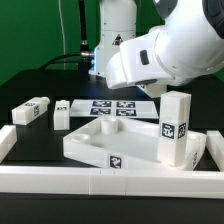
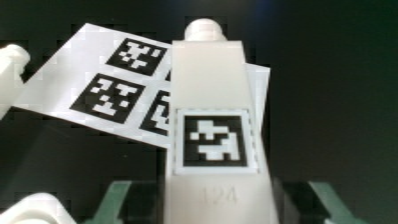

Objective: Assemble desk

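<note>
Holding on tight, the pincer point(image 2: 214, 203) squeezes one end of a long white plastic block leg point(image 2: 214, 110) that has a black-and-white square tag on it. Its two fingers point(image 2: 125, 198) sit one on each side of the leg, so the pincer is clenched on the leg, not let go. The leg's long way runs straight out from the pincer and points down at the surface point(image 1: 40, 140).

From outside, another leg point(image 1: 175, 130) stands upright at the exterior view's right end of the white plastic tray-like tabletop point(image 1: 85, 148) with its raised rim. The leg's lower end is right by the tabletop's corner there. I think the next move is to carry the held leg up and back, away from that corner, since another leg already stands there. Whether the standing leg touches the tabletop now, I cannot tell.

Farther back, the flat white marker board point(image 1: 112, 107) lies on the black surface. Two loose white block legs point(image 1: 30, 112) lie well apart from the pincer, off to the exterior view's left.

The wrist view shows the grip and the leg's tag up close, but I cannot make out the tabletop's corner there. The exterior view shows the standing leg and tabletop together, but the big white robot arm point(image 1: 170, 50) covers the fingers.
</note>
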Controlling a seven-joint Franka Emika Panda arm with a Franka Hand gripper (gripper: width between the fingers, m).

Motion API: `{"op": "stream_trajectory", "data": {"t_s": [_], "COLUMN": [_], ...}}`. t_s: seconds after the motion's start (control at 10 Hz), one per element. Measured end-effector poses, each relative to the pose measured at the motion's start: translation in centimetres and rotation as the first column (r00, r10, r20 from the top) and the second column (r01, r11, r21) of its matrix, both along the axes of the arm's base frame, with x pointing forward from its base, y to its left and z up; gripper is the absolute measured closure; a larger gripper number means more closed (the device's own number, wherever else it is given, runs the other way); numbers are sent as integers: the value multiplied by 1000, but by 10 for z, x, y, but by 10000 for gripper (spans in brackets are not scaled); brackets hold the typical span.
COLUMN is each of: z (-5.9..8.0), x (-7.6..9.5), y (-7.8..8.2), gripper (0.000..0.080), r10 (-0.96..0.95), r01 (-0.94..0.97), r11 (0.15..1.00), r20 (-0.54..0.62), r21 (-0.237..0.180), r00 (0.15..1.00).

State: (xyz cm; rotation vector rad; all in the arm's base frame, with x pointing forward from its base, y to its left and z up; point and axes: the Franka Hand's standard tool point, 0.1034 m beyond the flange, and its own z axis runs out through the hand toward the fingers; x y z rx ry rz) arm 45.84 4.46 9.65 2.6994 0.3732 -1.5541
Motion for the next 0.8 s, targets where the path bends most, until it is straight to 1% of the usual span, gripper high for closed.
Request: {"op": "stream_trajectory", "data": {"t_s": [0.1,0.2,0.3,0.4,0.5,0.6,0.7,0.8], "z": [0,-1,13,29,40,53,58,56], "x": [0,10,20,24,31,42,50,57], "y": [0,-4,-11,-19,-27,-33,-35,-35], "gripper": [509,509,509,509,509,509,509,509], "r10": [-1,4,0,-9,-22,-34,-41,-45], "r01": [1,-5,-6,-1,9,16,17,11], "r11": [1000,1000,999,998,998,998,997,996], "r20": [1,61,135,179,212,272,331,422], "r21": [0,23,43,58,63,68,74,84], "r00": [1000,998,991,984,977,962,943,905]}}
